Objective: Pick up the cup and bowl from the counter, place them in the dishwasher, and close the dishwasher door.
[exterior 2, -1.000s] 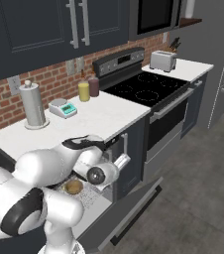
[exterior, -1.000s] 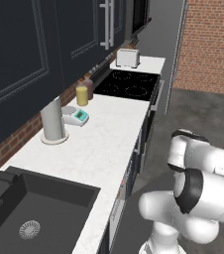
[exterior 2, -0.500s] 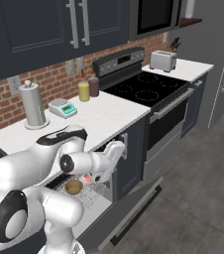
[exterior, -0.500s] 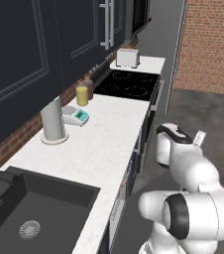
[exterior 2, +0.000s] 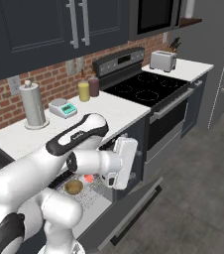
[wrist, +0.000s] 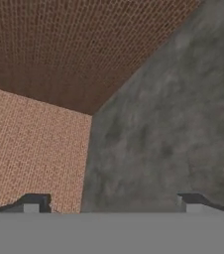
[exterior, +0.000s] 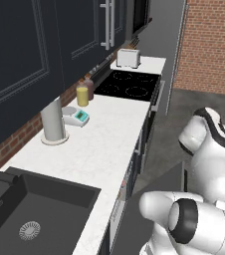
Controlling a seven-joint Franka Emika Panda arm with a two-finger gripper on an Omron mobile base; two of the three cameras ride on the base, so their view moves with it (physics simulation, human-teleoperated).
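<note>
Right base view: cup (exterior 2: 88, 178) and bowl (exterior 2: 74, 187) sit in the dishwasher rack (exterior 2: 91, 194), behind the gripper (wrist: 112, 202). Its fingers stand apart, empty, probably swinging clear to shut the lowered dishwasher door (exterior 2: 134, 211).

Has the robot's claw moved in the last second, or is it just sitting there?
Yes. In the right base view the claw has swung right, away from the bowl in the dishwasher rack, toward the stove.

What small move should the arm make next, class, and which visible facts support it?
Probably swing the open, empty pincer down toward the flat dark charcoal dishwasher door to push it shut: the tan wooden bowl and the pale red-lined cup already sit in the grey wire rack, and the door hangs open.
</note>
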